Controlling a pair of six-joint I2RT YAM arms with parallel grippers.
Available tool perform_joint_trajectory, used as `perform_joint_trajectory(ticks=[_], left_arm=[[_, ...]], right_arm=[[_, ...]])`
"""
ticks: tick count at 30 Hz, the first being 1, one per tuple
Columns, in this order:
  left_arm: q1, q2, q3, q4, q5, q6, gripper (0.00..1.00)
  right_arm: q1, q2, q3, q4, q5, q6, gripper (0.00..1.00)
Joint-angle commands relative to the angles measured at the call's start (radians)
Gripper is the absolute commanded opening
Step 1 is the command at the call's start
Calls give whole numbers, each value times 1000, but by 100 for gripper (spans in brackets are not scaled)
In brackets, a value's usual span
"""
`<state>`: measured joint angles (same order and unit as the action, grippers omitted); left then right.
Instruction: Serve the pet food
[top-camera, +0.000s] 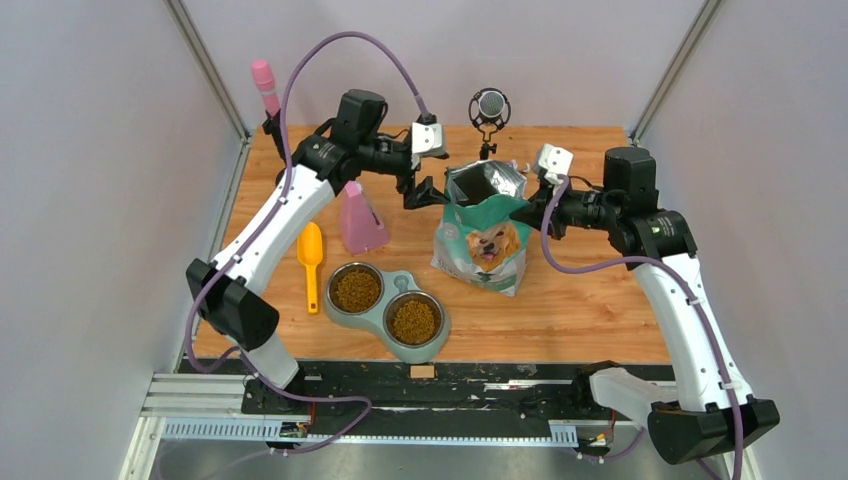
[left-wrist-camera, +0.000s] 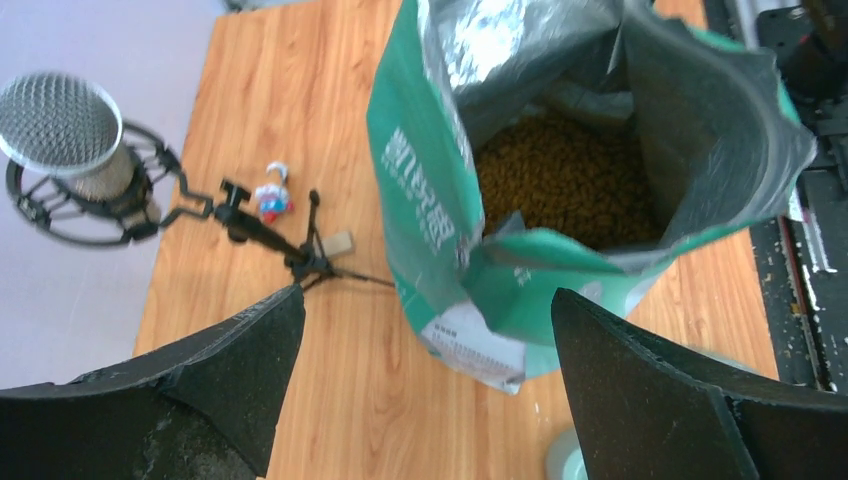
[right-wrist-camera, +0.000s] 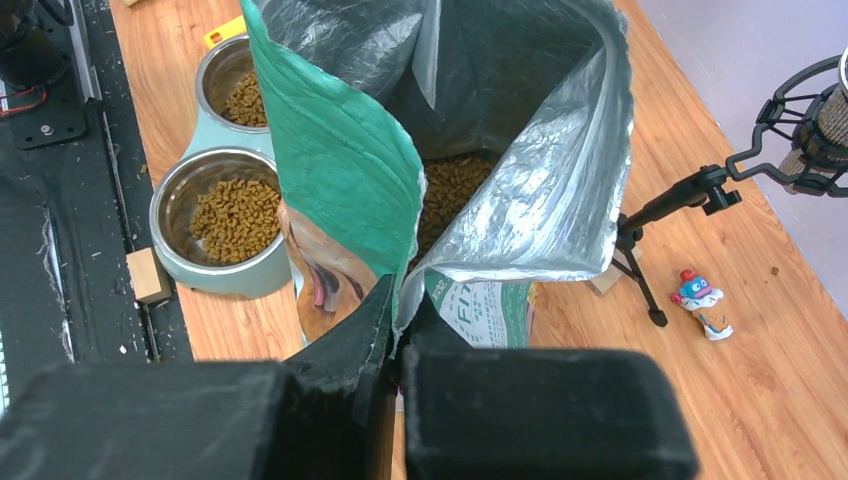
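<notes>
Closest to us, the black fingers (right-wrist-camera: 345, 345) of our right gripper (right-wrist-camera: 395, 300) pinch tight on the top rim of the teal-and-silver foil bag (right-wrist-camera: 340, 150), printed with a golden dog, which stands upright and open near the middle of the wooden table (top-camera: 600, 300). Our left gripper (left-wrist-camera: 425, 300) hangs at the bag's 10 o'clock with its fingers spread wide, touching nothing. We see small brown kibble pellets (left-wrist-camera: 560, 180) heaped inside the bag, and more filling both steel bowls of the pale green double feeder (top-camera: 385, 305) at the bag's 7 o'clock. At the feeder's 9 o'clock lies a yellow plastic scoop (top-camera: 311, 255); a pink cone-shaped bottle (top-camera: 360, 218) stands at its 12 o'clock. A grey mesh microphone on a black tripod (top-camera: 489, 108) stands at the bag's 12 o'clock.
</notes>
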<state>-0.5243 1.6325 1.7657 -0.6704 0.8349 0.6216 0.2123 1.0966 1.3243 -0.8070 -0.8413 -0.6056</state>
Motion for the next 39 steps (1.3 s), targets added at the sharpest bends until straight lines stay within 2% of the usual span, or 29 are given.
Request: perform_joint_trajectory(ticks=[1,5,7,13,19,23,24,28,31,33,36,39], left_arm=[[-5,70,151,-112,187,114,100],[-6,151,235,-200,264,171,99],[-6,181,265,-233,282,183,96],[-19,202,268,-313,333,258,77],[-40,193,257,-218,285,132,46],[-41,179,243,-128,212,16,14],[-40,173,224,-92,174,-9,2],[-39,90,93,97,36,-226,0],[-39,-50,-71,318,-101,-559,0],[-38,-141,-202,487,-194,-704,0],[-39,-238,-318,485,-372,-798,0],[-39,-322,-358,417,-515,-840,0]], right_arm=[[-2,16,42,-2,-48,-38,0],[-1,32,55,-1,9,-22,0],[-1,37,62,2,36,-9,0],[-24,49,75,41,97,52,0],[-32,26,55,40,73,28,0],[-43,-2,46,40,80,25,0],[-51,-7,47,42,81,29,0],[-93,-27,48,69,98,65,0],[-147,-43,33,124,108,110,0],[-193,-51,29,144,95,127,0],[-274,-66,28,147,51,123,0],[-335,-98,-6,149,-27,75,0]])
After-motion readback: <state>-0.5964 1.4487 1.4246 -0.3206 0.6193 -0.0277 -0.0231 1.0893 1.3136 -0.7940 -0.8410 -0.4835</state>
